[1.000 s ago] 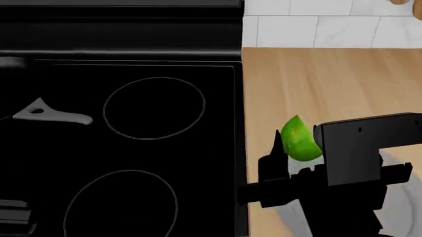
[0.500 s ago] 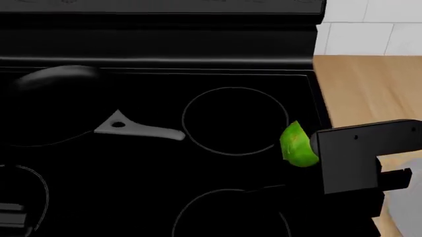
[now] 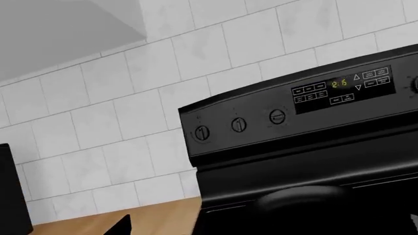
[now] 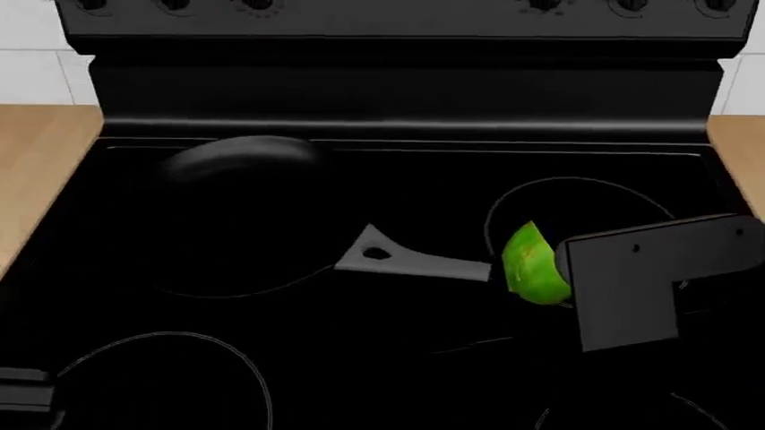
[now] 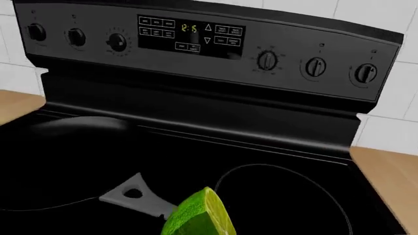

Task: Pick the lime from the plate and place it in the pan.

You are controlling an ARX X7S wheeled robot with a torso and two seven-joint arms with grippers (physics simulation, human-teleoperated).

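Lime (image 4: 533, 263): bright green half, glossy rind, paler cut edge, held in the right gripper (image 4: 562, 269) above the stovetop (image 4: 395, 358), just beside the tip of the pan (image 4: 227, 215) handle (image 4: 413, 262). Left gripper's state can't be told.

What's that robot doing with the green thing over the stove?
The right gripper is holding a half lime in the air above the black stove. The lime hangs close to the tip of the pan's silver handle. The pan sits toward the robot's left, with no lime in it yet.
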